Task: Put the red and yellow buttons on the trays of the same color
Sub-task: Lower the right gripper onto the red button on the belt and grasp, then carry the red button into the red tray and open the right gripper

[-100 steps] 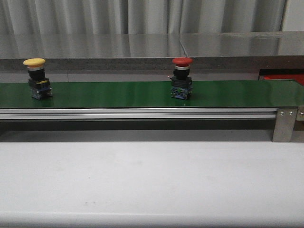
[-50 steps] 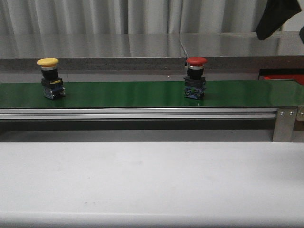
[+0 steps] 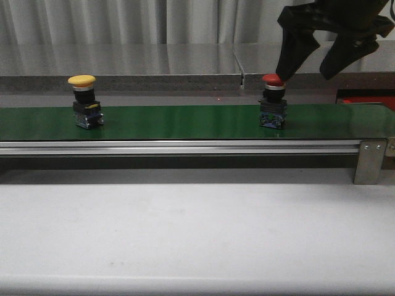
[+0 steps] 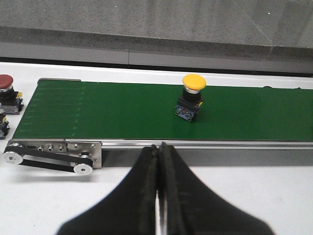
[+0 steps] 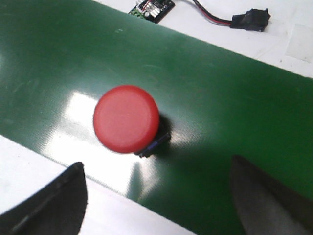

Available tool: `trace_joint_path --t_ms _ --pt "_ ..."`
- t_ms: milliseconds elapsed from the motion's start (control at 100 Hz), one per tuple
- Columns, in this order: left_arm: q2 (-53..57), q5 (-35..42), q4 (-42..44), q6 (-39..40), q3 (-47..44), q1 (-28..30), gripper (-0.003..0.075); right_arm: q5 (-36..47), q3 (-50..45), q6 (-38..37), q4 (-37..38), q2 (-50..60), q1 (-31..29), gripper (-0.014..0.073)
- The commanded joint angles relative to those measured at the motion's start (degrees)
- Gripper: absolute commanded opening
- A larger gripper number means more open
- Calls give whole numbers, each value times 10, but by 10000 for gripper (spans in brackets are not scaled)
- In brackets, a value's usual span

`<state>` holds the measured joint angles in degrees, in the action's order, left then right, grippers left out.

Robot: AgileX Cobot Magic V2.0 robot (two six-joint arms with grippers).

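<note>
A red button (image 3: 273, 102) stands upright on the green belt (image 3: 185, 121), right of centre. My right gripper (image 3: 313, 65) hangs open just above it and a little to its right. In the right wrist view the red button (image 5: 126, 118) lies ahead of the gripper (image 5: 157, 164), not between the wide-apart fingers. A yellow button (image 3: 82, 102) stands on the belt at the left, and the left wrist view shows it (image 4: 191, 97) too. My left gripper (image 4: 159, 147) is shut on nothing, short of the belt. The red tray shows only in part, and the yellow tray is out of view.
Another red button (image 4: 7, 88) sits on the white surface past the belt's roller end (image 4: 49, 155). Part of the red tray (image 3: 368, 100) shows at the far right behind the belt. A small circuit board with a cable (image 5: 152, 10) lies beyond the belt.
Both buttons have ridden to the right along the belt. My right gripper has come down into the front view from the top right and now hangs open over the red button.
</note>
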<state>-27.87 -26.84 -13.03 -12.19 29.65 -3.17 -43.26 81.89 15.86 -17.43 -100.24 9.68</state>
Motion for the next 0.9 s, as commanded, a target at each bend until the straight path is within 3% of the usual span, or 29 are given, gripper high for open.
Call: trace_joint_path --t_ms 0,230,300,470,540,700,890 --pt "-4 42 -10 3 16 -4 -19 2 49 8 -6 -3 1 596" --pt "-4 42 -10 3 16 -4 -19 -12 110 8 -1 -66 1 594" --pt "-4 42 -10 3 16 -4 -19 -20 123 8 5 -82 1 554" --pt "-4 43 -10 3 16 -4 -19 -68 145 -9 25 -92 -3 185" --pt "-4 43 -10 3 16 -4 -19 -91 167 -12 37 -92 -10 111" --pt "-4 43 -10 3 16 -4 -19 -154 247 -14 67 -92 -51 106" --pt "-4 43 -10 3 16 -4 -19 -166 304 -14 70 -94 -158 106"
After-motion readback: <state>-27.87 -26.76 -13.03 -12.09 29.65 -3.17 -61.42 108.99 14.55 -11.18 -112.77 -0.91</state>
